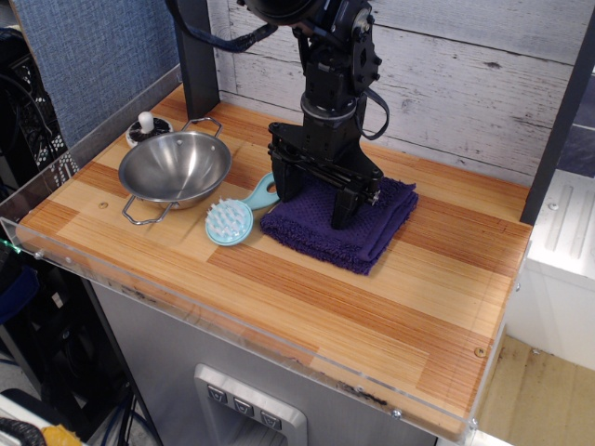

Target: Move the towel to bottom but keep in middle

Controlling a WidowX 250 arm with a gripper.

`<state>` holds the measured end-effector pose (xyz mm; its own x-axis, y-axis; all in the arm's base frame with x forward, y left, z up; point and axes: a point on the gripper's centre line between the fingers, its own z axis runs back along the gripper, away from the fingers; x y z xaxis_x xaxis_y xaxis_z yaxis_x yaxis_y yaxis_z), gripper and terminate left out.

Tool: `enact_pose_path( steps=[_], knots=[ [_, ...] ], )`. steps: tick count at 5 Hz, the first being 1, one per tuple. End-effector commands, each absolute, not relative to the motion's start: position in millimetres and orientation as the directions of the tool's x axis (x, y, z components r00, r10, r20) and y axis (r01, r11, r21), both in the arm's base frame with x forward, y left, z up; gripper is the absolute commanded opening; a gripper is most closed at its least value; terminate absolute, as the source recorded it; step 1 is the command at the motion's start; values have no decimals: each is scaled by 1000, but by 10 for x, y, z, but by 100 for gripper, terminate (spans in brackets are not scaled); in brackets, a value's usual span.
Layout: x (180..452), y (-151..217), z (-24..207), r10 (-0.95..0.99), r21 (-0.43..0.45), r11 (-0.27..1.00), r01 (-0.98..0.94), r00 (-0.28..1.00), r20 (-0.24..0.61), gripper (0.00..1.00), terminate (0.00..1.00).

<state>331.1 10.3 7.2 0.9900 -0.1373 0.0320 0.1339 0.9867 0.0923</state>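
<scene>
The towel (358, 235) is a dark purple-navy folded terry cloth lying flat in the middle of the wooden table, toward the back. My black gripper (316, 208) points straight down onto its left half. The jaws stand wide apart, with the left finger at the towel's left edge and the right fingertip (345, 217) pressing into the cloth near its centre. Nothing is clamped between them.
A light blue brush (233, 218) lies just left of the towel. A steel bowl (175, 169) sits further left, with a small dark dish holding a white knob (146, 125) behind it. A clear plastic lip edges the table front (232, 321). A white plank wall is behind.
</scene>
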Motion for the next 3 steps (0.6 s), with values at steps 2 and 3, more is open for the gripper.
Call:
enact_pose_path(
  steps=[2,3],
  knots=[
    [2533,82,96,-266,56,960,274,956,-126,100,0],
    [2395,108,111,-248,64,964,258,959,-137,100,0]
  ],
)
